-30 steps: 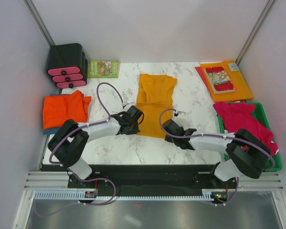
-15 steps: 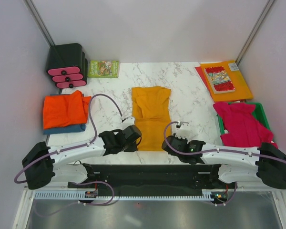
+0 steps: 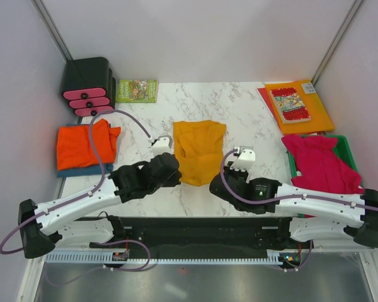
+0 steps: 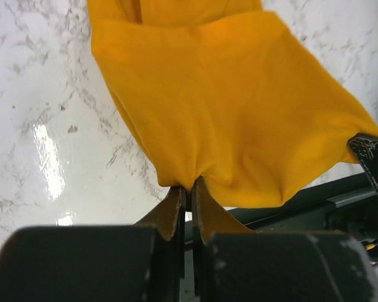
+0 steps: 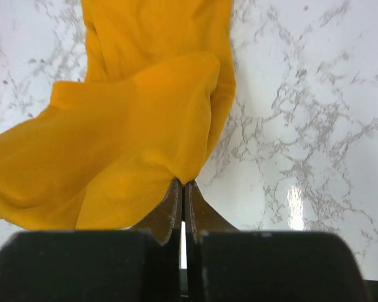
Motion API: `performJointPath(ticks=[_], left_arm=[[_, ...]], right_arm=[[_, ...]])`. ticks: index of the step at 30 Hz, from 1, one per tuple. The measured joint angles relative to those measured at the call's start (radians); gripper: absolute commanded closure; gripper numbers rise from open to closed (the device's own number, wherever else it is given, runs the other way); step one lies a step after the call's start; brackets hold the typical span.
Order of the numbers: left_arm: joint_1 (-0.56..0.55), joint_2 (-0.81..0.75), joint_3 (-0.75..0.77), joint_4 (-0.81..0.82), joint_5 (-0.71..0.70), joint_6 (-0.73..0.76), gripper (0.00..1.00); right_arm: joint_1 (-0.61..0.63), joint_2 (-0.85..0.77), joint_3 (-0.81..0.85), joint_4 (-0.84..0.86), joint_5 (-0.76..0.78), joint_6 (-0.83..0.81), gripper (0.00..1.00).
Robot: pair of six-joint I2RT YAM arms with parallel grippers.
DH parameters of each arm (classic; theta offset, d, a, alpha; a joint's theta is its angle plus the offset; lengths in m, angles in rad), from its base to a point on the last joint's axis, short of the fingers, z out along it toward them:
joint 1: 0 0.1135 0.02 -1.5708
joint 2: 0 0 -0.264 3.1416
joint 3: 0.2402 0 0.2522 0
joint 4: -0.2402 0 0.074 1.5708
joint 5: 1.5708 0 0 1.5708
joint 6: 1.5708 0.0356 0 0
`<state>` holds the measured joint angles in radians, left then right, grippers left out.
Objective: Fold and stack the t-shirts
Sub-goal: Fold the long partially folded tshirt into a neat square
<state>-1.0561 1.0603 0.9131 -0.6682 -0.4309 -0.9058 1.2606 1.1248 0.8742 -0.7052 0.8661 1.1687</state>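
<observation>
Top external view: the soft mustard-yellow cloth t-shirt [image 3: 198, 148] lies mid-way across the white marble table [image 3: 255, 126], long axis running away from the arms, its near hem raised. The left arm's fingers [image 4: 174, 211] and the right arm's fingers [image 5: 170, 214] each pinch 1 near corner, both equally close, so the fold likely goes forward. The green plastic tray [image 3: 345, 143] at right holds crimson-pink cloth t-shirts [image 3: 318, 165]

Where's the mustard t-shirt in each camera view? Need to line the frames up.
Top external: mustard t-shirt lies mid-table, between the two arms.
Left wrist: it fills the upper centre and right, with one edge pinched in the left fingers at bottom centre.
Right wrist: it fills the upper left and centre, with a corner pinched in the right fingers.
Shared landmark: the white marble table shows beside the cloth in all three.
</observation>
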Motion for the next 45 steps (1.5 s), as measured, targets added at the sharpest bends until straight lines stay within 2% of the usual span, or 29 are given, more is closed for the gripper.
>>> performJointPath(ticks=[9,15,24,30,37,45], left_arm=[[0.002,0.022,0.156,-0.027,-0.114,0.091,0.98],[0.067,0.127,0.235,0.013,-0.141,0.173,0.98],[0.243,0.310,0.272,0.114,-0.064,0.244,0.98],[0.337,0.468,0.362,0.153,-0.016,0.284,0.98],[0.443,0.665,0.517,0.173,0.046,0.306,0.98],[0.513,0.876,0.650,0.180,0.108,0.321,0.98]], right_arm=[[-0.033,0.043,0.155,-0.025,0.119,-0.133,1.00],[-0.197,0.117,0.172,0.080,0.087,-0.288,1.00],[-0.414,0.303,0.209,0.274,-0.048,-0.486,1.00],[-0.517,0.483,0.328,0.352,-0.119,-0.579,1.00],[-0.612,0.678,0.473,0.408,-0.192,-0.639,1.00],[-0.692,0.848,0.571,0.443,-0.269,-0.656,1.00]])
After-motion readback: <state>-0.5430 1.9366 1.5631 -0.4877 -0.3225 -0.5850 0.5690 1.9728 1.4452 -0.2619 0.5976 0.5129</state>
